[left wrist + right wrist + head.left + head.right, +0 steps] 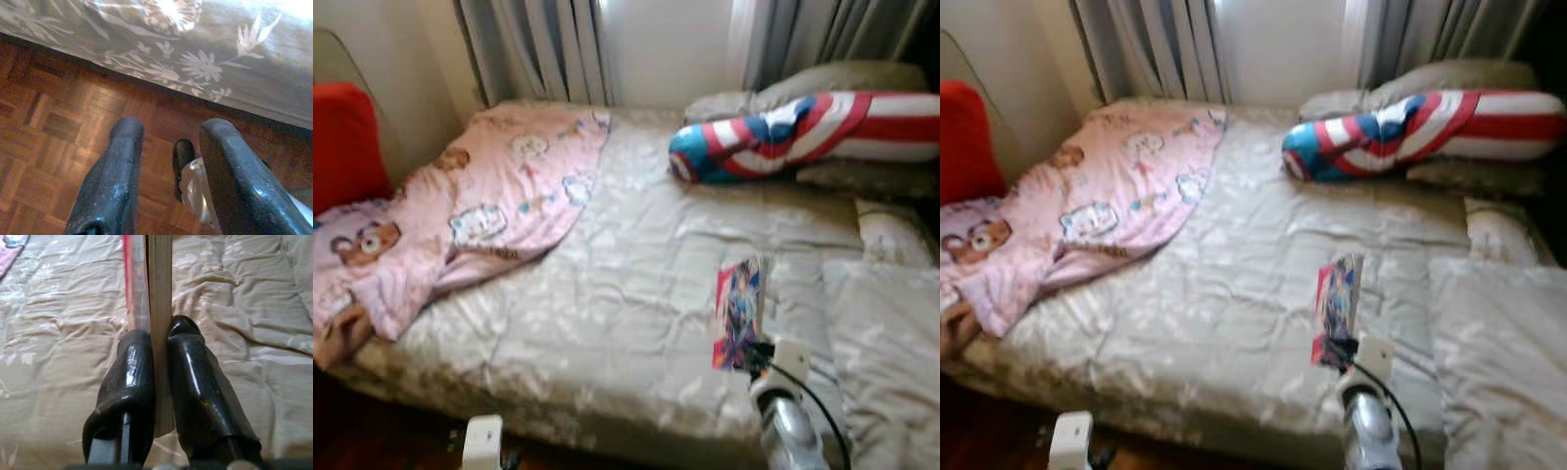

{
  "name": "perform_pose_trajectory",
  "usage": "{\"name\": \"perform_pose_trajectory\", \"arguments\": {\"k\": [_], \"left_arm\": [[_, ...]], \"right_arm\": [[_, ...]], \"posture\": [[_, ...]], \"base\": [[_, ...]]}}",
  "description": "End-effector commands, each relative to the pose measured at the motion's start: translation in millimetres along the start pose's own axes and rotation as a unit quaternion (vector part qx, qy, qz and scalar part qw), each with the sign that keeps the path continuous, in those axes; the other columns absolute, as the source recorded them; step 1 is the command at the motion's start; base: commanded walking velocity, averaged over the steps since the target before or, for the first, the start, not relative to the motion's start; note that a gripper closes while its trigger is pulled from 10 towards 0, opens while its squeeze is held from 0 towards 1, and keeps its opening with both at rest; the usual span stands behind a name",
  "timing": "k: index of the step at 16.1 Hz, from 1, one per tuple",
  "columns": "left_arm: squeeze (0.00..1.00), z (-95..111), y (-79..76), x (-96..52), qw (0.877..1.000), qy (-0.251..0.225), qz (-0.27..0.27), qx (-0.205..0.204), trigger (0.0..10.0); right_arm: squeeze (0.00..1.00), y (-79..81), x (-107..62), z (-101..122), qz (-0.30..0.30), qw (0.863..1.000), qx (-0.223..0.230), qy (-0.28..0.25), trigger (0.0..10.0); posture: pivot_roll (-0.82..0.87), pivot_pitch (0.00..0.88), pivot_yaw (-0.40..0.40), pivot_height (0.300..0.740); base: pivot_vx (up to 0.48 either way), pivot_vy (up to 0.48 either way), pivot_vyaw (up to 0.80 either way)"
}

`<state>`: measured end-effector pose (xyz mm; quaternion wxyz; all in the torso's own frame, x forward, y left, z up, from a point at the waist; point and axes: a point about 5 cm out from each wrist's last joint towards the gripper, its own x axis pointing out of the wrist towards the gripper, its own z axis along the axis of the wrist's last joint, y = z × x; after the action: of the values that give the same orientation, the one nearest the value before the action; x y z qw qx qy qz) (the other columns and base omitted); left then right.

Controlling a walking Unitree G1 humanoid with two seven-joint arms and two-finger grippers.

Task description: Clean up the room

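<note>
My right gripper (756, 354) is shut on a thin comic book (739, 311) with a red and blue cover, held upright on its edge above the grey floral bedspread (607, 294). In the right wrist view the book's (160, 293) page edge runs up between the two black fingers (193, 367). My left gripper (168, 147) hangs low beside the bed, open, over the wooden parquet floor (54, 142), with nothing between its fingers. Its white wrist (482, 441) shows at the bed's near edge.
A pink cartoon blanket (480, 211) lies crumpled over the bed's left side. A red, white and blue bolster (793, 132) rests on grey pillows (862, 83) at the head. A folded grey duvet (886, 333) lies at the right. A red cushion (342, 137) stands at the far left.
</note>
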<state>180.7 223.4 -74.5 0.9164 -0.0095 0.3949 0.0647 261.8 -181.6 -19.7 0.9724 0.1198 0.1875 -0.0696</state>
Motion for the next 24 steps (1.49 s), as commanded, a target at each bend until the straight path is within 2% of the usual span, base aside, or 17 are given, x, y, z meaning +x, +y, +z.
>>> {"name": "perform_pose_trajectory", "arguments": {"k": [1,4,6,18,21,24], "left_arm": [[0.00,-4.3,0.4,-0.9,1.000,0.012,0.000,0.008,10.0],[0.00,-2.3,0.8,-0.4,1.000,0.008,0.003,0.005,10.0],[0.00,-0.9,1.8,0.0,1.000,0.006,0.005,0.000,10.0],[0.00,-5.7,3.8,-1.8,1.000,0.010,0.014,-0.019,10.0],[0.00,-5.9,3.0,-1.8,1.000,0.010,0.008,-0.017,10.0],[0.00,-7.7,3.3,-2.2,1.000,0.013,0.009,-0.017,10.0]], "right_arm": [[0.00,0.3,3.5,10.0,0.001,1.000,-0.002,-0.022,10.0],[0.00,-0.3,3.8,9.6,-0.003,1.000,0.000,-0.018,10.0],[0.00,-0.6,3.8,9.3,-0.003,1.000,-0.002,-0.017,10.0],[0.00,-0.3,3.5,7.9,-0.002,1.000,-0.007,-0.011,10.0],[0.00,1.6,4.0,9.1,0.003,1.000,-0.009,-0.015,10.0],[0.00,2.4,3.8,8.7,0.003,1.000,-0.011,-0.015,10.0]], "posture": [[0.02,0.023,-0.004,0.740],[0.02,0.033,-0.006,0.740],[0.02,0.045,-0.008,0.740],[0.02,0.063,-0.019,0.740],[0.02,0.066,-0.019,0.740],[0.02,0.067,-0.019,0.740]], "base": [[0.000,-0.251,0.00],[0.000,-0.361,0.00],[0.000,0.000,-0.71],[0.000,0.000,0.00],[0.265,0.000,-0.70],[0.281,0.000,0.00]]}}
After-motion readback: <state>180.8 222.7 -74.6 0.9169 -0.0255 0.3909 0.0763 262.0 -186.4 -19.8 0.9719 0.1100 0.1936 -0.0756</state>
